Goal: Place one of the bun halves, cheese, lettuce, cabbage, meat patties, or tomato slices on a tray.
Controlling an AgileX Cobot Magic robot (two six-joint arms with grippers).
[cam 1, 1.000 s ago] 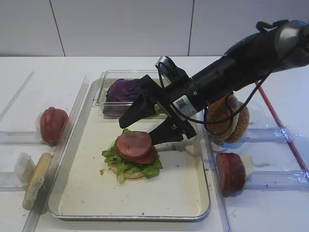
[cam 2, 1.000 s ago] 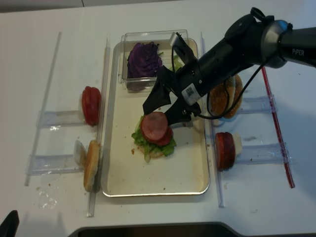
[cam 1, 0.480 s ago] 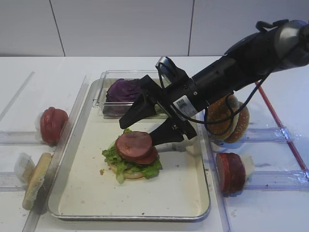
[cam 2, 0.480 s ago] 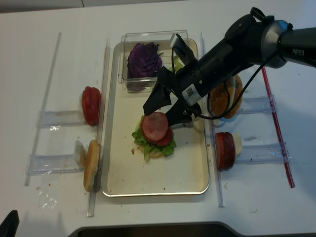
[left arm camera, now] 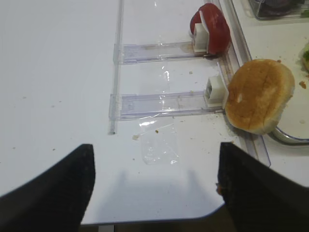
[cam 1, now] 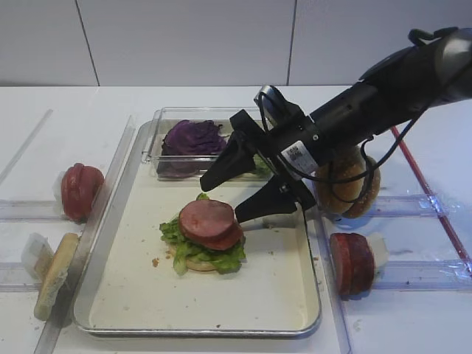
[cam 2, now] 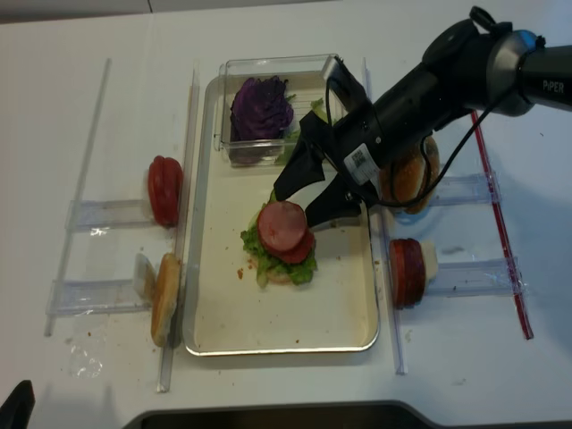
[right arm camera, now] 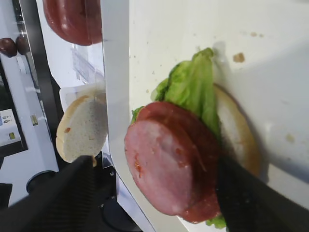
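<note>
On the tray [cam 1: 199, 328] [cam 2: 277, 350] stands a stack: a bun half [right arm camera: 236, 130], lettuce [cam 1: 198, 252] [right arm camera: 193, 87], a red disc, and a pink-faced meat patty [cam 1: 208, 220] [cam 2: 282, 225] [right arm camera: 161, 169] on top. My right gripper [cam 1: 221, 200] [cam 2: 295, 210] [right arm camera: 154, 162] is open just right of and above the stack, its fingers spread on either side of the patty and holding nothing. My left gripper [left arm camera: 155, 147] is open over bare table, near a bun half [left arm camera: 258, 94] and tomato slices [left arm camera: 212, 26]. No cheese shows.
A clear box holding cabbage [cam 1: 193, 138] [cam 2: 261, 107] and lettuce sits at the tray's far end. Tomato slices [cam 1: 80, 190] and a bun half [cam 1: 55, 273] stand in racks on the left. Sesame bun halves [cam 1: 346, 181] and meat patties [cam 1: 352, 263] stand on the right.
My right gripper has drawn back to the right and slightly up, off the stack, still open. The patty stays on top of the stack.
</note>
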